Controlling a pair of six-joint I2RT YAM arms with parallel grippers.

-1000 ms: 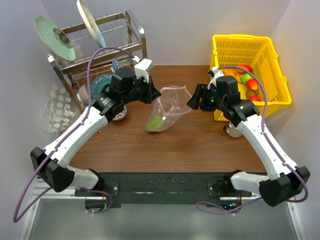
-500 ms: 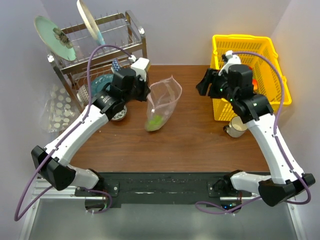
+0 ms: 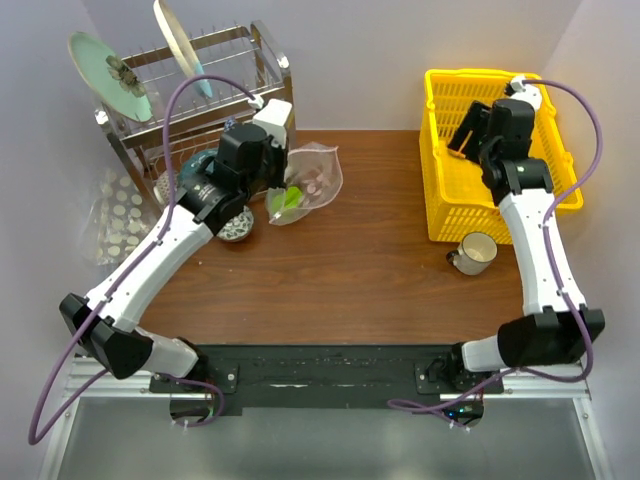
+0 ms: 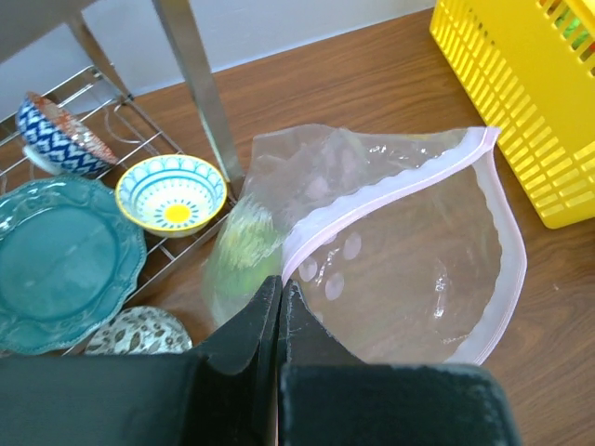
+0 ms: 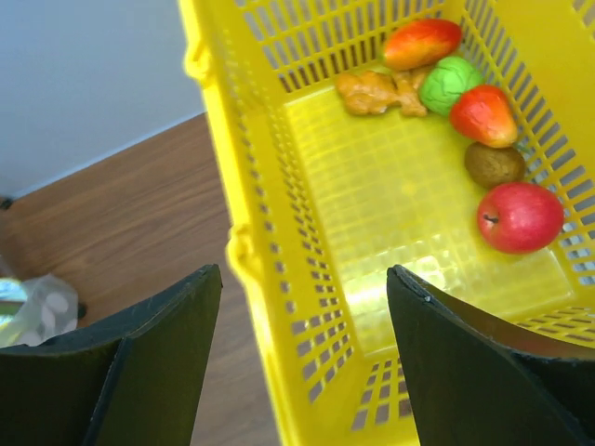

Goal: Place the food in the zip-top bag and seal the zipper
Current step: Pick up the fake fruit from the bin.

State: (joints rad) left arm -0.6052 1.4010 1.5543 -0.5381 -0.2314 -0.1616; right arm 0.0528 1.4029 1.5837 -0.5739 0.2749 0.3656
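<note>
The zip-top bag is held off the table next to the dish rack, its mouth gaping, with one green piece of food inside. My left gripper is shut on the bag's mouth edge, right at the pink zipper. From above, the bag hangs just right of the left gripper. My right gripper is open and empty above the left side of the yellow basket. In the basket lie a red apple, a brown fruit, a green ball and a tan ginger root.
A metal dish rack with plates stands at the back left; a small patterned bowl and a teal plate sit at its base. A mug stands in front of the basket. A clear bag of white discs lies far left.
My right gripper has left the bag, swung back right over the basket and opened wider. My left gripper has drawn the bag back and left toward the rack.
</note>
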